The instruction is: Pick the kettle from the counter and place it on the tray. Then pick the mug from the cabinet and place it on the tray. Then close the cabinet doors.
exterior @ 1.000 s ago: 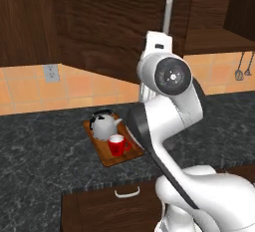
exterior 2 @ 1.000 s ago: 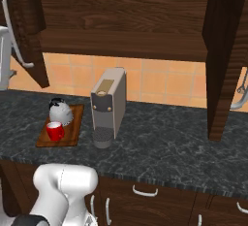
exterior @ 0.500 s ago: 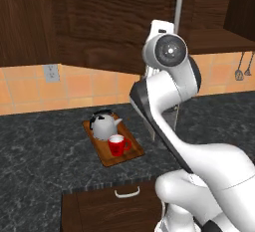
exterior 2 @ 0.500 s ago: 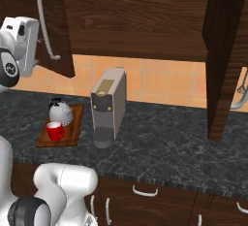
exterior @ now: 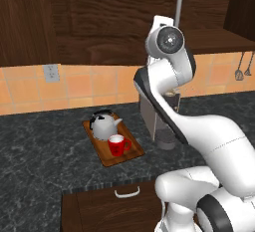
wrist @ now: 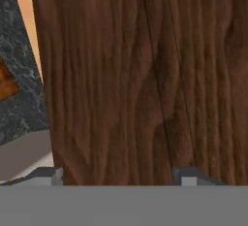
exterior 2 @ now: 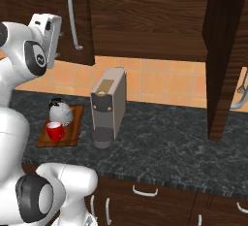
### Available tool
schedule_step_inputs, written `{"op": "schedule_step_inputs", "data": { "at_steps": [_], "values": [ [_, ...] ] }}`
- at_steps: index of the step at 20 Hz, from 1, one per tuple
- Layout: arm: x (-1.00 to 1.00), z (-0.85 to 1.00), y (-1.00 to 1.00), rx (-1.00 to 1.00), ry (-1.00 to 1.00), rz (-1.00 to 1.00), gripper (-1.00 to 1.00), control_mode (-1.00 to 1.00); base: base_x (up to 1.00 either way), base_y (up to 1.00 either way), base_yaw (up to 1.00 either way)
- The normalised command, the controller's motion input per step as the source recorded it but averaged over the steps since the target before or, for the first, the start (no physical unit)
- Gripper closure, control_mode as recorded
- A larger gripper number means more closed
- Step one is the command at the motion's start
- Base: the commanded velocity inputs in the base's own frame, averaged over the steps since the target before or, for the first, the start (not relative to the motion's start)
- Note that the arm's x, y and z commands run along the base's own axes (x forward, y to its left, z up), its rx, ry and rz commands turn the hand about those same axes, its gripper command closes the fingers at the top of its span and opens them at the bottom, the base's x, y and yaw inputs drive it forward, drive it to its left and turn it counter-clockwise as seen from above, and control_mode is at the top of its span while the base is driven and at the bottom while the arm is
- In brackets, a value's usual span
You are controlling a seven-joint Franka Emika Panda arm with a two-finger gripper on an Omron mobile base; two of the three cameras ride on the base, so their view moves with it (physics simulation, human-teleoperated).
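The tall dark brown wood-grain cabinet door with the long vertical silver-grey bar handle (exterior 2: 72, 19) is standing partly open at the upper left of the right base view, just beside the robot's white hand. The two-finger pincer (wrist: 117, 174) is pressing up to the door's face, its two dark tips spread wide with nothing between them. The second dark door panel (exterior 2: 224, 55) is projecting edge-on at 2 o'clock, well apart from the first.

Below, the small rounded silver-grey kettle with black arched handle (exterior: 102, 125) and the small bright red mug (exterior: 117, 145) are both sitting on the flat brown wooden tray (exterior: 130, 154), the mug at 5 o'clock of the kettle. The tray is lying on the dark speckled stone table (exterior: 40, 151), near the boxy grey coffee machine (exterior 2: 109, 104).

Judged step: closing the doors. Push flat against the panel, away from the hinge edge, along the door's arc, avoiding the bar handle.

The hand view is giving the close wood grain and tip spacing; the right base view alone is revealing the second door's position.
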Motion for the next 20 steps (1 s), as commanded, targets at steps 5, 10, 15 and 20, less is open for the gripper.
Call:
{"op": "schedule_step_inputs", "data": {
  "at_steps": [5,10,15,20],
  "values": [
    [0.89,-0.19,0.0,0.01,0.07,0.06,-1.0,-1.0,0.0,0.0,0.0],
    [0.5,-0.05,0.0,0.01,0.0,0.12,-1.0,-1.0,0.0,0.0,0.0],
    [0.5,-0.19,0.02,0.0,0.01,0.11,-1.0,-1.0,0.0,0.0,0.0],
    [-0.33,-0.01,0.05,-0.03,0.0,0.29,-1.0,-1.0,0.0,0.0,0.0]
  ]
}}
